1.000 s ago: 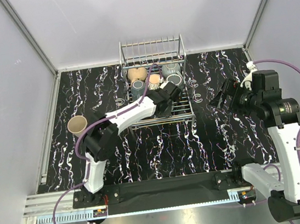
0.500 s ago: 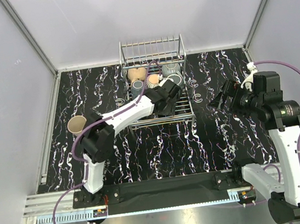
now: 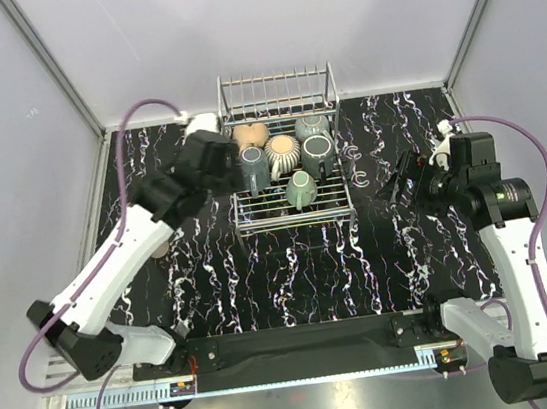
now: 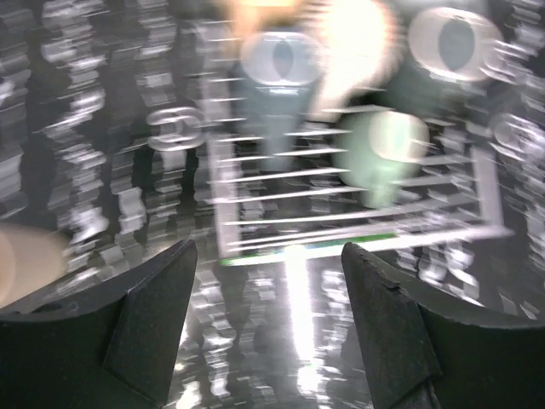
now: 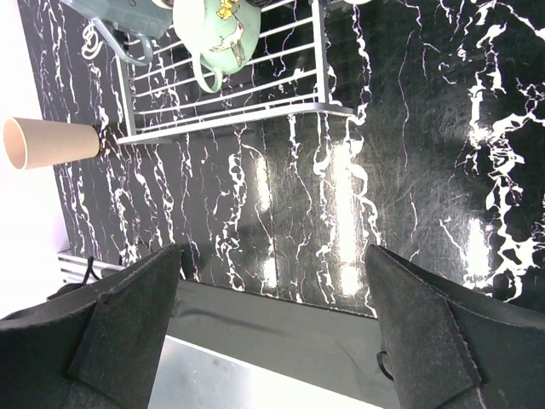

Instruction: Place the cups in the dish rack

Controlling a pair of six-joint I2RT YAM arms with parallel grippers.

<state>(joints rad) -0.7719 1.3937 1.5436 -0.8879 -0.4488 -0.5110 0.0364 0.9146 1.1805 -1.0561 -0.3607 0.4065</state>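
Top external view has the left arm bent high over the left side of the black marbled table (image 3: 293, 273), its wrist close to the rear left corner of the dish rack (image 3: 266, 224). Under that arm, and mostly hidden by it from above, a tan cup (image 5: 49, 141) sits on the table well apart from the rack's left side; the right wrist view shows it plainly. The left wrist view is blurred, yet the left gripper (image 4: 266, 256) clearly has its fingers spread apart with nothing between them, looking down on the rack's front rail.

The rack stands at the middle of the table's far edge, its upright tines along the back. Six of the cups are inside it. An orange-tan cup (image 3: 251, 134) and a grey-green cup (image 3: 311, 124) are at the back. In front of them a dark grey mug (image 3: 253, 167), a ribbed beige cup (image 3: 283, 150) and a second dark mug (image 3: 319, 148) form a row. A pale green mug (image 3: 301, 191) lies nearest the front rail.

To the right of the rack and apart from it, the right gripper (image 3: 396, 178) hangs over bare table. Its fingers stand wide apart and hold nothing, and the right wrist view shows only marbled surface, the table's dark front edge and the pale floor beyond between them.
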